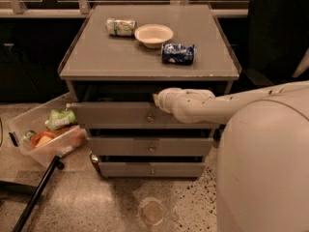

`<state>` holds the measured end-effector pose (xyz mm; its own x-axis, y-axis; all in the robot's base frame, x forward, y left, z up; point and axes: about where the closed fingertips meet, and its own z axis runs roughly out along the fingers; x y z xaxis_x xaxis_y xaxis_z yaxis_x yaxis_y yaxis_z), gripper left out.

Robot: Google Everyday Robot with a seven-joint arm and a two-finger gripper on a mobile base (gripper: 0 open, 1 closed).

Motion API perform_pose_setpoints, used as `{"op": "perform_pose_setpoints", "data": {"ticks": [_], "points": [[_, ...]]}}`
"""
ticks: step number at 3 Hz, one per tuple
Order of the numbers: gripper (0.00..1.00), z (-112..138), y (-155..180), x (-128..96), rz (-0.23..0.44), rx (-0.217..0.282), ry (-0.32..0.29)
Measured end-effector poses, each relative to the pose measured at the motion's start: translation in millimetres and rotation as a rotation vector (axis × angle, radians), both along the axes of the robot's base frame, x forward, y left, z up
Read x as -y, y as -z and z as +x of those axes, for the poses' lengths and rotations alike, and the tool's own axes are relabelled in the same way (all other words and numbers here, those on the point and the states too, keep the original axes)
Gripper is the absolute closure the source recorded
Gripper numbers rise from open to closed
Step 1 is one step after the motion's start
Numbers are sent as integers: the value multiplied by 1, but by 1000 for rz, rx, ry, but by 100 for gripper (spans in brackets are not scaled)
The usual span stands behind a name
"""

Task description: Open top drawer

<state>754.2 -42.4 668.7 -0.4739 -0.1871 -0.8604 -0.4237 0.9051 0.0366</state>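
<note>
Grey top drawer (111, 115) is sitting just under the cabinet top (120, 59), poking out slightly, front facing you, long axis running left-right. Your gripper (161, 99) is reaching over its upper edge above the knob (150, 118), probably hooking it to pull. You cannot tell its grip state.

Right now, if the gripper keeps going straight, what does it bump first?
Probably the top drawer: the gripper sits at its front's upper edge, pointing along it. Depth is unclear.
</note>
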Motion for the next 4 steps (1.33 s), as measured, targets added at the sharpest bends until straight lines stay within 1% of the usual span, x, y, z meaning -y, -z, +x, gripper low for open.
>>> {"op": "perform_pose_setpoints", "data": {"ticks": [1, 2, 3, 4], "points": [[100, 0, -2, 0, 0, 0, 0], [100, -6, 0, 4, -42, 8, -28], [100, -6, -2, 4, -43, 8, -28], [100, -14, 0, 8, -96, 16, -67]]}}
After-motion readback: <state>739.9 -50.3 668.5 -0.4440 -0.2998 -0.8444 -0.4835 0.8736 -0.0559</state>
